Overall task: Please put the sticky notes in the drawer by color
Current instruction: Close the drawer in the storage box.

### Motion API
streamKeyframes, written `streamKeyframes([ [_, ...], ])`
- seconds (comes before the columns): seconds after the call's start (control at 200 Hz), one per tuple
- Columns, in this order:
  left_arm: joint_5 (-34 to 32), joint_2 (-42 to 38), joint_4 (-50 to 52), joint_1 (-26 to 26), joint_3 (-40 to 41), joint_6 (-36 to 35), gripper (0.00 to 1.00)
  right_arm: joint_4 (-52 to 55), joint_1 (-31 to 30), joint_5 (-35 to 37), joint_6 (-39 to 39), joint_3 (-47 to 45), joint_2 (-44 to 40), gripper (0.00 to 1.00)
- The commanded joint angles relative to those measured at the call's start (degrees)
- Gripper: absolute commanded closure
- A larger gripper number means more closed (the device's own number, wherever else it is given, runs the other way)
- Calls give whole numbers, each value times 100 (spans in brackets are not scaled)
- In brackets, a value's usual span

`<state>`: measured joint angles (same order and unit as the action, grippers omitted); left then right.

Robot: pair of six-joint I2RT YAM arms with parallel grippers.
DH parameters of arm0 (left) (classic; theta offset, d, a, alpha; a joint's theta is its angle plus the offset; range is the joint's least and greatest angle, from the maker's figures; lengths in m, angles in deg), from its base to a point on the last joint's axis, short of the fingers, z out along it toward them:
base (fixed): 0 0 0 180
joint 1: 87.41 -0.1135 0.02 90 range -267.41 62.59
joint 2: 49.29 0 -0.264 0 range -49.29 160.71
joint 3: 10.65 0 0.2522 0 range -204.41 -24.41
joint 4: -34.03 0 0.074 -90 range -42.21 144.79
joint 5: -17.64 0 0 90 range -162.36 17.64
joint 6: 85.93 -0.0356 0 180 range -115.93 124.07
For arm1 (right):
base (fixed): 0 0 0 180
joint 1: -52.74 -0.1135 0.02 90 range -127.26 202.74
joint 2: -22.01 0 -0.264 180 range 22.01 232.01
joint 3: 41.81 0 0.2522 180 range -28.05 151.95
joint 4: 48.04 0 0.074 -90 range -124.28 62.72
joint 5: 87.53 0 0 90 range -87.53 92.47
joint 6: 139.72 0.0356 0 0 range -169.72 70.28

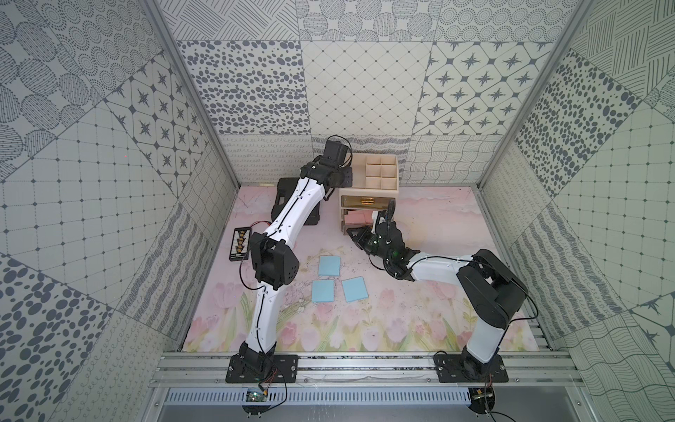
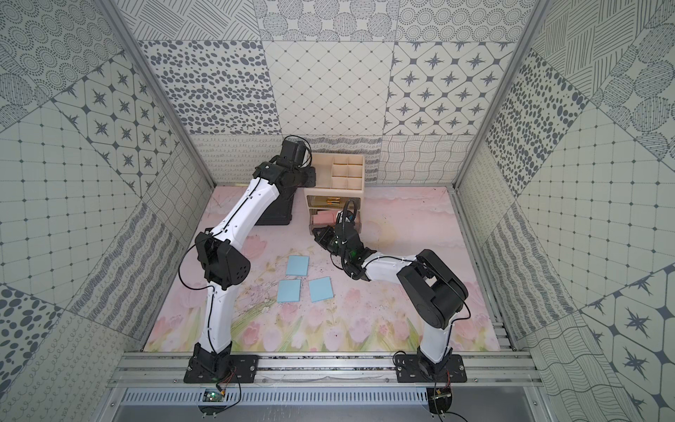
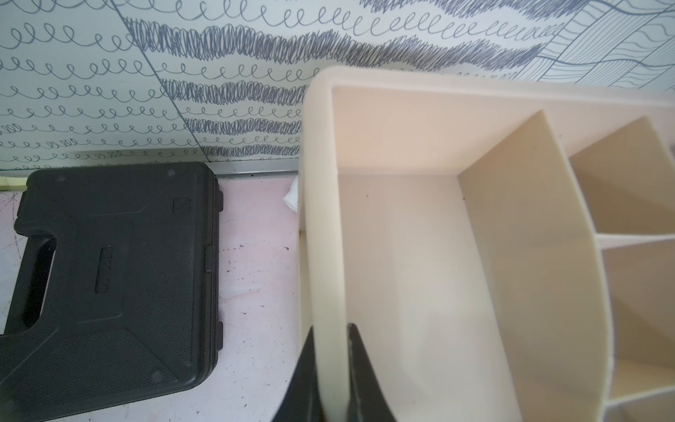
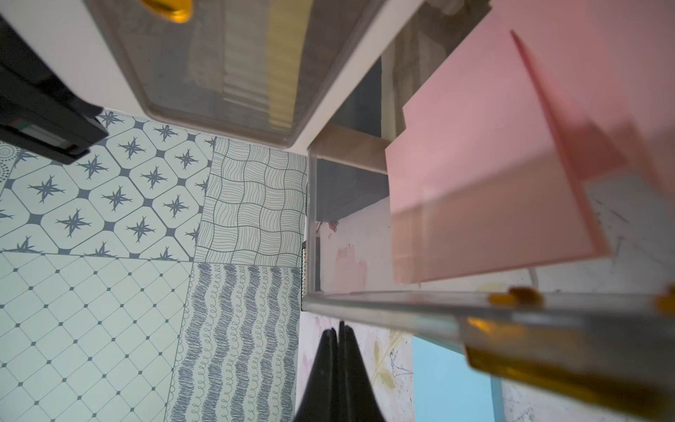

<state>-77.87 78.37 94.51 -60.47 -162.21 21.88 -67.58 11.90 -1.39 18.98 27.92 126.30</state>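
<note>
Pressed together and empty, the right gripper [image 4: 338,330] sits just before the front wall of the open drawer [image 4: 383,296]. Beyond its fingertips, pink notes [image 4: 475,175] lie overlapping inside that drawer, one of them tilted up. To the left of the wrist, three blue notes [image 1: 323,291] lie on the mat [image 1: 420,321], well apart from the drawer.

Across the scene, the left gripper [image 3: 331,329] pinches the cabinet [image 3: 325,219] by the side wall of its top tray [image 3: 401,255], one finger [image 3: 361,365] inside the compartment and the other outside. Past the outer finger, a black case [image 3: 109,285] lies flat, apart from the cabinet.
</note>
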Motion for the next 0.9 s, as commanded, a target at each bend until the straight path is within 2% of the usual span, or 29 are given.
streamKeyframes([
  [0.0,1093,-1,1635,156,40,57,100,-286,73,95,-143,237,241,100],
  [0.13,1104,-34,1639,163,53,39,100,-458,142,124,-396,459,485,100],
  [0.56,1164,-79,1656,251,97,22,100,50,322,393,-1436,1141,723,100],
  [0.69,1157,-84,1663,254,96,0,100,60,446,474,-1536,1196,802,100],
  [0.89,1071,-95,1723,253,96,-79,100,426,568,476,-1808,1050,466,100],
])
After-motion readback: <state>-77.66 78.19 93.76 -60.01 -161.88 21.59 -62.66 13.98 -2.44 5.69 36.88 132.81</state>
